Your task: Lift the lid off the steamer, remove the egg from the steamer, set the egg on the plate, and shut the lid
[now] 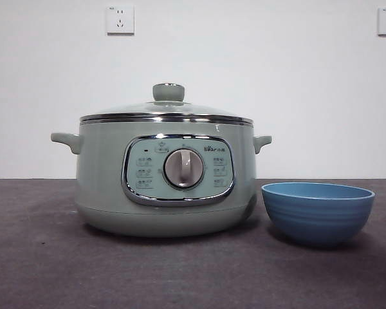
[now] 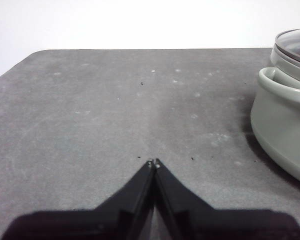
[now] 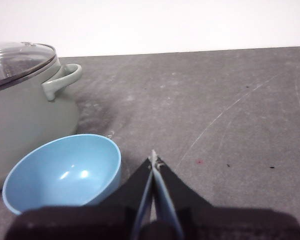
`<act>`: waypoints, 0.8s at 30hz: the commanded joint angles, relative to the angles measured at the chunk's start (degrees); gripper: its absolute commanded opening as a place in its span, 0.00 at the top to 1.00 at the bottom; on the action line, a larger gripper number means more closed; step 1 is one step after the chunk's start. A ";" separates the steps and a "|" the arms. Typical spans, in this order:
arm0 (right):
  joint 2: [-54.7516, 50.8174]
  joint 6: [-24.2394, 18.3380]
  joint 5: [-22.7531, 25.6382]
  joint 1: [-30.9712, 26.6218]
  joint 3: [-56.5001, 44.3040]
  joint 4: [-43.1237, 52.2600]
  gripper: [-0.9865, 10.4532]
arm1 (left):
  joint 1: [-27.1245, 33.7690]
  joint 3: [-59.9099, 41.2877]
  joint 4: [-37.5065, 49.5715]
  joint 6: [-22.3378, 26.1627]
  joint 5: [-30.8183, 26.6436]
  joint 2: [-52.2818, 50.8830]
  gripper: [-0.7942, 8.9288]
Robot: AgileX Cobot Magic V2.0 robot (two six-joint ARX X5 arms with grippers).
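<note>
Steamer (image 1: pixel 166 177): stands on the dark table (image 1: pixel 38 270), dial facing the front camera.
Lid (image 1: pixel 166 111): seated on the steamer's rim, green knob (image 1: pixel 168 92) upright at its centre.
Egg: not visible; I judge it sits inside, under the glass.
Plate (image 1: pixel 318 211): blue bowl, empty, just beside the steamer.
My left gripper (image 2: pixel 153 163): jaws pressed together, nothing held, low over bare table beside the steamer.
My right gripper (image 3: pixel 154 159): jaws closed, empty, just beside the plate.
Step in hand: lid removal, not begun.
Method: open wide, descend squarely over the knob, lift straight up.
Open room: bare table on the far side from the plate; no arm shows in the front view.
</note>
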 commanded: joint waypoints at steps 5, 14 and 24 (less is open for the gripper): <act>-0.13 6.71 -0.09 0.02 -0.63 -0.07 0.91 | 0.11 -0.55 0.46 -5.40 0.87 -0.11 0.92; -0.04 15.76 -0.35 0.04 3.37 -0.11 0.92 | 0.09 5.86 -0.50 -11.47 8.50 -0.02 0.93; 9.40 15.61 -9.16 0.13 17.57 -4.70 0.92 | 0.11 21.20 -8.28 -12.24 16.98 6.29 0.93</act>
